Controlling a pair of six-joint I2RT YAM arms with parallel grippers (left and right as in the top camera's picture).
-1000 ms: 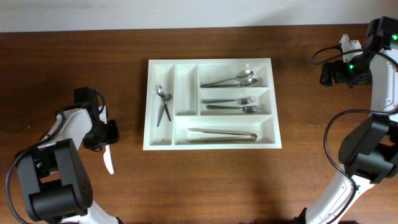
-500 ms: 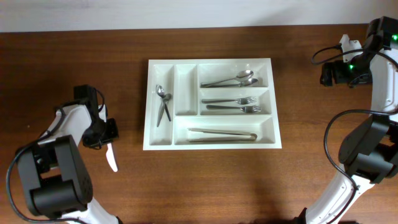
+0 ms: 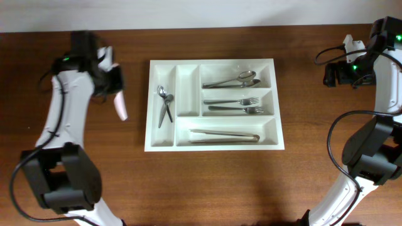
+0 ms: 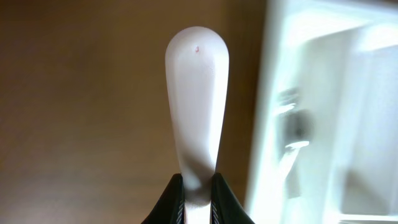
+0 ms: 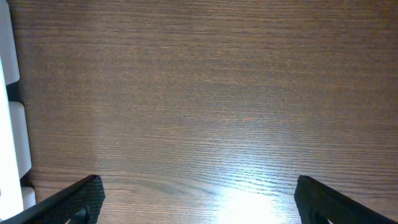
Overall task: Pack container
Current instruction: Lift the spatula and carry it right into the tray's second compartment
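Wooden table (image 3: 36,209), container (image 3: 213,61) right of left fingers (image 4: 171,202) tight on white utensil (image 4: 196,99); right fingers (image 5: 74,199) apart.

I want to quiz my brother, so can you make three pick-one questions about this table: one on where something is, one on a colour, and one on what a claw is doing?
1. Where in the big white rectangular plastic cutlery tray do the long metal tongs lie?
A. the wide compartment nearest the robot
B. a narrow compartment
C. the wide compartment farthest from the robot

2. What colour is the rounded plastic utensil in the left claw?
A. green
B. white
C. blue

3. What is the left claw doing?
A. hanging open and empty
B. pinching the utensil
C. resting inside the tray

Answers:
1 A: the tongs lie alone in that nearest compartment.
2 B: the utensil looks plainly white in the wrist view.
3 B: the claw is clamped on the utensil's narrow part, beside the tray.
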